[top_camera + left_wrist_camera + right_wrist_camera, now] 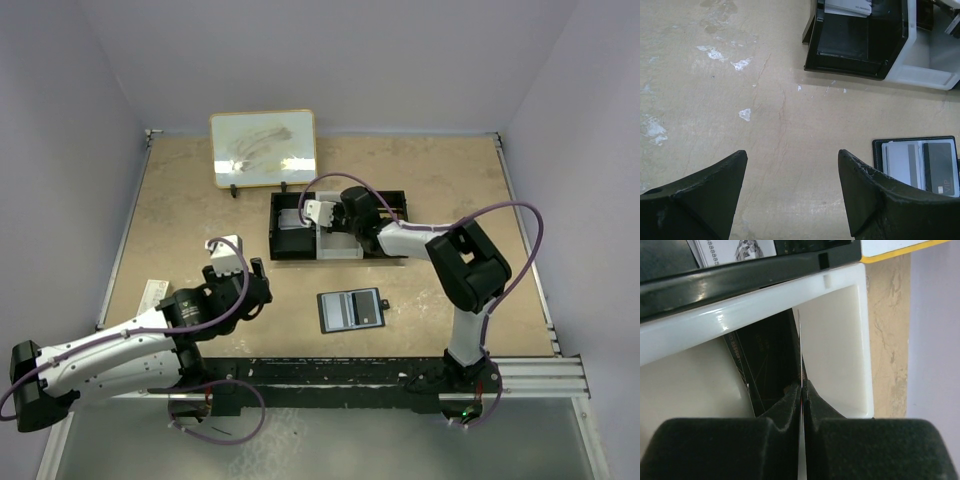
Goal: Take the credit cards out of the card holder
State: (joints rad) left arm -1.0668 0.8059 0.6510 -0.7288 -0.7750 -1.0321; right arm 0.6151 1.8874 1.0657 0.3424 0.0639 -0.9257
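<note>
The card holder (pixel 352 309) lies open on the table, black with blue-grey panels. It also shows at the right edge of the left wrist view (pixel 879 155), with a light card (pixel 900 162) and a dark card (pixel 940 167) in it. My left gripper (pixel 256 283) (pixel 792 155) is open and empty, over bare table left of the holder. My right gripper (pixel 325 222) (pixel 801 390) is shut on a thin dark card (pixel 801 365), seen edge-on over the white middle compartment of the tray (pixel 840 340).
The black-and-white three-compartment tray (pixel 340 252) (pixel 855 70) stands at the back, with a printed card (pixel 847 6) (pixel 735 250) in its left compartment. A whiteboard (pixel 263 148) leans behind it. A white slip (pixel 152 295) lies at the table's left edge.
</note>
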